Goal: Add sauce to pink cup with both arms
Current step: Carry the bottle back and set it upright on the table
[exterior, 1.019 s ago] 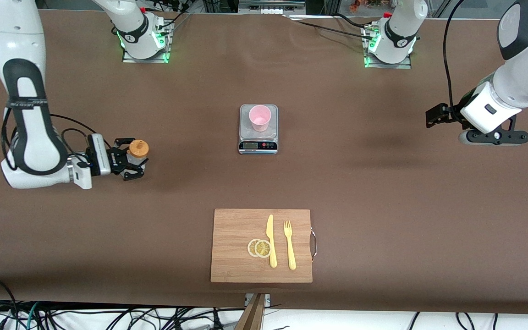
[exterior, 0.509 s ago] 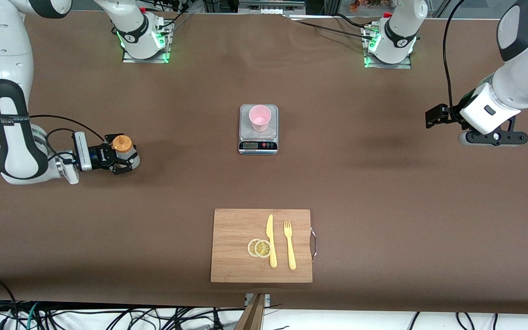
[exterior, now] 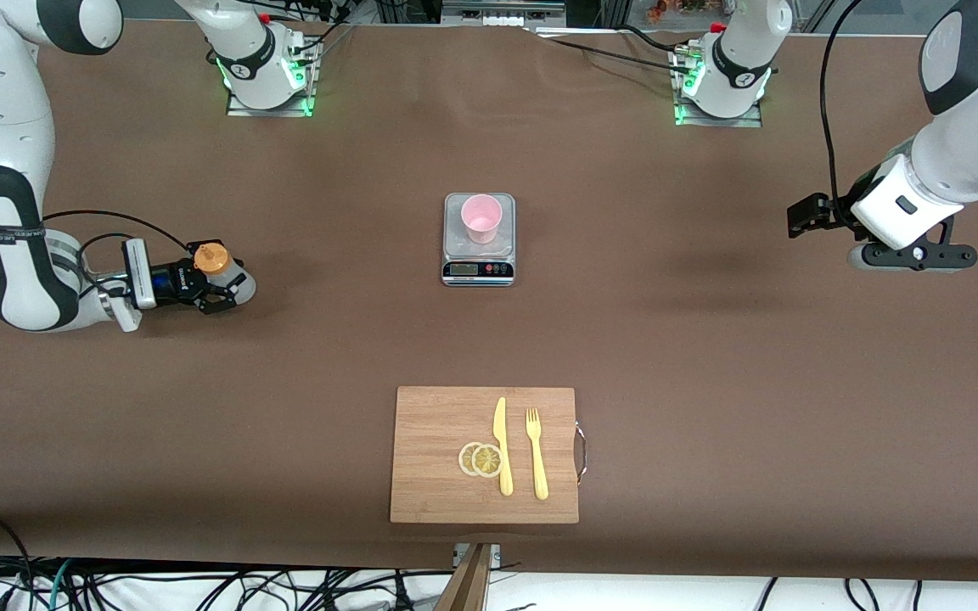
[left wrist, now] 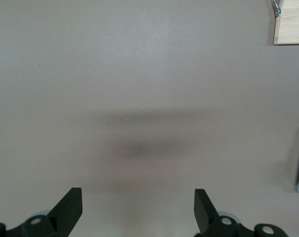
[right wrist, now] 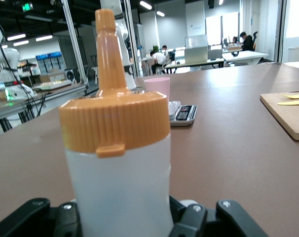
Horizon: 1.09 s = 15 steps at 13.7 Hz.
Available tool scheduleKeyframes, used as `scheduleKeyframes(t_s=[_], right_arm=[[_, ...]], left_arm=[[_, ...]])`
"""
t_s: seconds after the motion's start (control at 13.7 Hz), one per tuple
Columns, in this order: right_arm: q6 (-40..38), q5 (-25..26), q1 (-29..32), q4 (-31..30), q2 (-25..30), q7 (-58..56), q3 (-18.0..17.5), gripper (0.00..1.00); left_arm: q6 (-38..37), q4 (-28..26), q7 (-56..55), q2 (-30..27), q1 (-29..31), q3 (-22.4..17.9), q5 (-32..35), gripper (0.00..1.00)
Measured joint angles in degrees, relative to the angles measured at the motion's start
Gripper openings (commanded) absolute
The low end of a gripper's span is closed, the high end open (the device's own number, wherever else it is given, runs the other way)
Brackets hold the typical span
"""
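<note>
Right gripper (exterior: 219, 287) is clamped on the small translucent whitish plastic squeeze bottle with the orange nozzle cap (exterior: 223, 270), gripping the body below the cap. Bottle upright, low at the right arm's end of the brown counter (exterior: 710, 356); can't tell whether its base touches the surface. Right wrist view confirms it: bottle (right wrist: 117, 168) fills the frame, gripper links on both sides of the body.

Small pale pink translucent plastic tumbler (exterior: 481, 218) stands upright on the silver digital kitchen scale (exterior: 478, 270) mid-counter, well apart from the bottle. The right wrist view also catches the tumbler (right wrist: 157, 88) and the scale (right wrist: 184, 113) in the distance.

Left gripper (exterior: 812, 214) hangs over bare counter at the left arm's end, jaws wide apart, holding nothing. That arm is waiting. Left wrist view shows both black fingertips (left wrist: 68, 210) spread, with only counter between them.

Nearer the front camera than the scale: rectangular bamboo cutting board (exterior: 438, 416) carrying two round lemon slices (exterior: 480, 459), a yellow plastic knife (exterior: 502, 445) and a yellow plastic fork (exterior: 536, 454). The knife lies between the slices and the fork.
</note>
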<state>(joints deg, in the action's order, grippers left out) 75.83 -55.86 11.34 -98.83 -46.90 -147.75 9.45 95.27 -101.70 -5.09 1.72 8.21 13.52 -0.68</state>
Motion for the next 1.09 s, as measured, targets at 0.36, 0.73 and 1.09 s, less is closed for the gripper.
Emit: scheduleKeyframes(t_s=[0.36,0.73,1.09], right_arm=[[-2.2,-1.7,1.3,0.0,-3.4,-2.6,-0.1,0.08],[-2.5,-1.8,1.5,0.0,-3.6,-2.7,-0.1,1.00],[-2.3,-1.8,2.2,0.7,-3.6,-2.6,0.0,1.00]], left_arm=[[0.0,0.2,0.0,0.0,0.0,0.0,0.0,1.00],[0.0,0.3,-0.2,0.0,0.0,0.6,0.0,1.00],[0.0,0.3,-0.2,0.0,0.0,0.7,0.0,1.00]])
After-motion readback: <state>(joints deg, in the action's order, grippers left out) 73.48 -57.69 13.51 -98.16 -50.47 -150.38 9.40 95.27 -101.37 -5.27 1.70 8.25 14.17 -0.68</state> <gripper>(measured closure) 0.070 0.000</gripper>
